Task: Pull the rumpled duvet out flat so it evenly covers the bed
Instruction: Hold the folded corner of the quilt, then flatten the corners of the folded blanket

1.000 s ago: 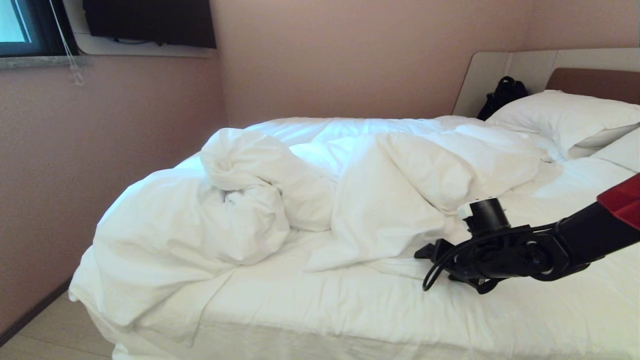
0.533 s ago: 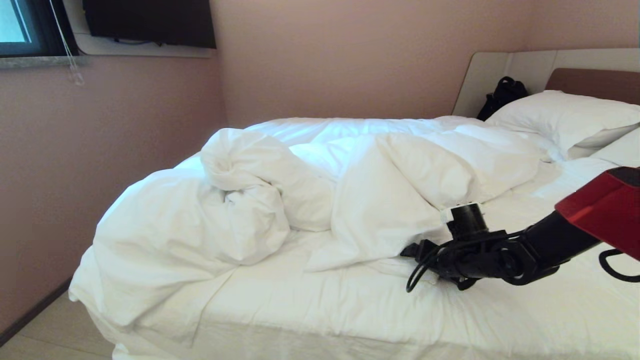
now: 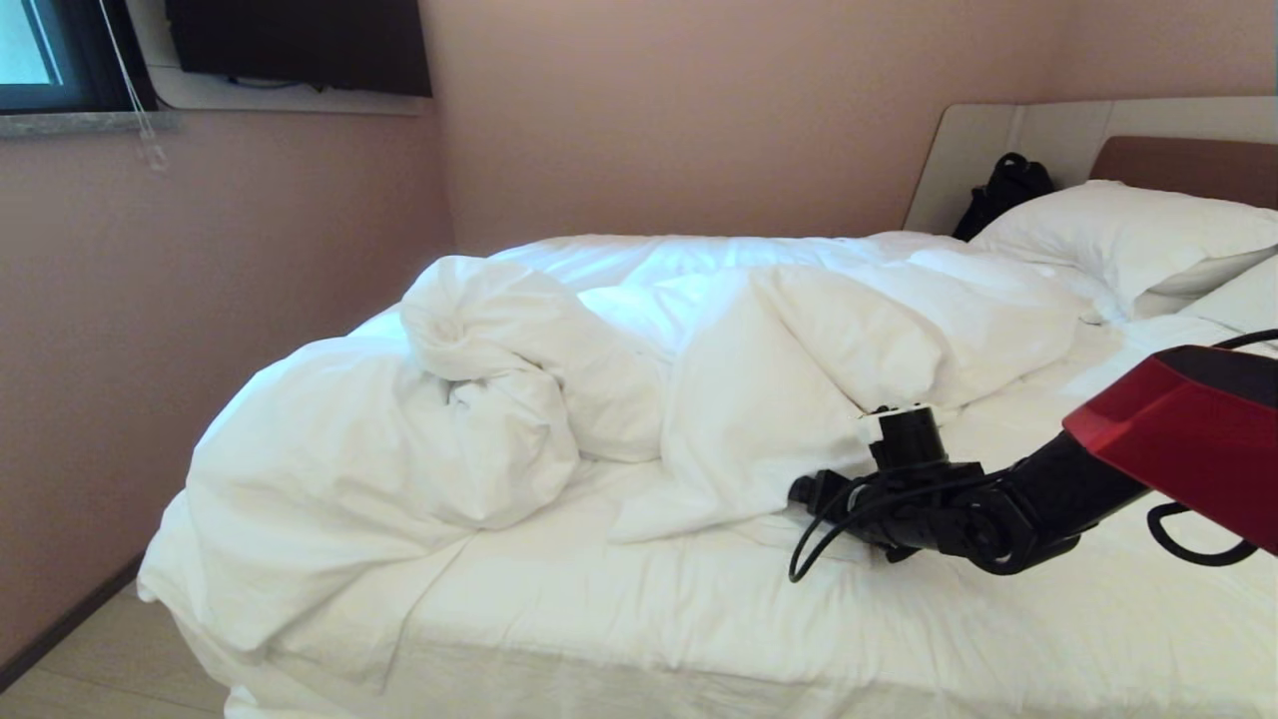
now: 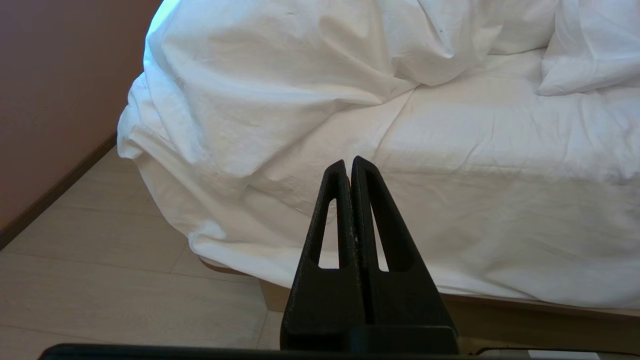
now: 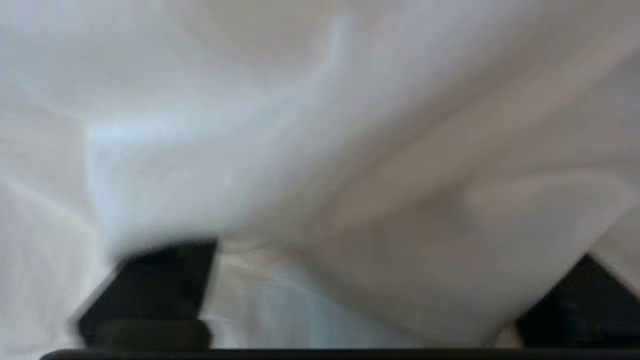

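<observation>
No brand, label or writing showed anywhere. The duvet lay bunched in a heap across the middle of the bed, bare sheet at six o'clock, pillows at two o'clock under the headboard. Pink walls, a window at ten o'clock, a dark screen at eleven, pale floor at eight. The right gripper sat at four o'clock, fingers spread wide with duvet folds between them. The left gripper hung off the bed edge, fingers pressed together.
</observation>
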Controlling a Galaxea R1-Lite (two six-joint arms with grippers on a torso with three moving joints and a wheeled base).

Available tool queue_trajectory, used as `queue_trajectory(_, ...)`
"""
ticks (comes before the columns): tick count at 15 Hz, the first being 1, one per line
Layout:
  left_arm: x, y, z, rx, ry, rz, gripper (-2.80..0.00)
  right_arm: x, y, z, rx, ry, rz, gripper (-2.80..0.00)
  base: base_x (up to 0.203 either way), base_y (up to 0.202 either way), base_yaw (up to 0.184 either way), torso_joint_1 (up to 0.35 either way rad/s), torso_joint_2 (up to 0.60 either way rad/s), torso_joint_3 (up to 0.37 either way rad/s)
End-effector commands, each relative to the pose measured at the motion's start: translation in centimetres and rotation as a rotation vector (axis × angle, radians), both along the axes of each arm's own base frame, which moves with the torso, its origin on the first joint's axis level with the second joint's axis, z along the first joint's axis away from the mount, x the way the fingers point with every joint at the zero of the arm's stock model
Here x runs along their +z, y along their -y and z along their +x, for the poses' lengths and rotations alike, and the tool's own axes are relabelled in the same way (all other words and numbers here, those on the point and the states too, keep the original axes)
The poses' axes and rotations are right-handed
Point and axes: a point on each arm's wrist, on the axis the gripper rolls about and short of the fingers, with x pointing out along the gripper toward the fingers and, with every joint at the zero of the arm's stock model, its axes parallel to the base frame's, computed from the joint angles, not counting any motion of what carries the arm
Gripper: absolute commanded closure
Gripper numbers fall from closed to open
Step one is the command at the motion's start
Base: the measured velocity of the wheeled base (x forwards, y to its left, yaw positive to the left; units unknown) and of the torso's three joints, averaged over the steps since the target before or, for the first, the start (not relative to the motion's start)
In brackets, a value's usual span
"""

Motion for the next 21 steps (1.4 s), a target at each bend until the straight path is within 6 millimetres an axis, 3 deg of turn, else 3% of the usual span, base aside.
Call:
queue_trajectory(1, 0.0, 0.0, 0.0, 0.001, -0.002, 0.000, 0.00, -0.1, -0.1, 0.2, -0.023, 0.021, -0.010, 0.00, 0.000, 0.000, 0.000, 0.000, 0.00, 0.000)
queue_trajectory(7, 0.0, 0.0, 0.0, 0.000, 0.000, 0.000, 0.00, 2.3, 0.4, -1.2, -0.023, 0.059, 0.002, 0.00, 0.000, 0.000, 0.000, 0.000, 0.00, 0.000)
queue_trajectory(12, 0.0, 0.0, 0.0, 0.001, -0.002, 0.000, 0.00, 8.4, 1.8, -4.3, -0.033, 0.167, 0.040, 0.00, 0.000, 0.000, 0.000, 0.000, 0.00, 0.000)
queue_trajectory(16, 0.0, 0.0, 0.0, 0.001, -0.002, 0.000, 0.00, 14.1, 5.9, -8.1, -0.123, 0.265, 0.061, 0.00, 0.000, 0.000, 0.000, 0.000, 0.00, 0.000)
queue_trajectory(21, 0.0, 0.0, 0.0, 0.001, -0.002, 0.000, 0.00, 20.8, 13.2, -14.2, -0.327, 0.339, 0.025, 0.00, 0.000, 0.000, 0.000, 0.000, 0.00, 0.000)
